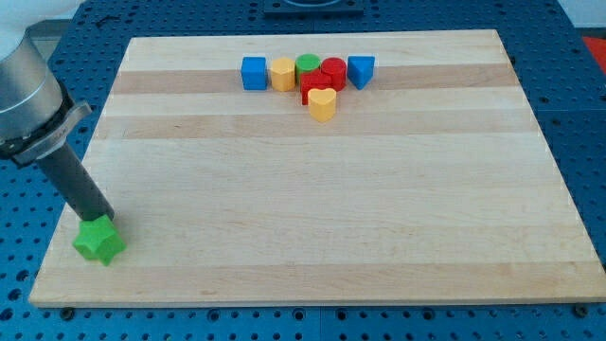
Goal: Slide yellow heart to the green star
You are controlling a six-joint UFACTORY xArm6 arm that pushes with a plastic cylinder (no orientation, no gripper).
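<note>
The yellow heart (322, 103) lies near the view's top centre, just below a cluster of blocks. The green star (99, 242) lies at the view's bottom left corner of the wooden board (312, 227). My tip (101, 219) is at the star's upper edge, touching or nearly touching it. The rod slants up to the view's left from there. The tip is far from the yellow heart.
In the cluster above the heart are a blue cube (254, 73), a yellow hexagonal block (282, 73), a green round block (308, 65), a red round block (332, 72), another red block (311, 89) and a blue triangular block (361, 70).
</note>
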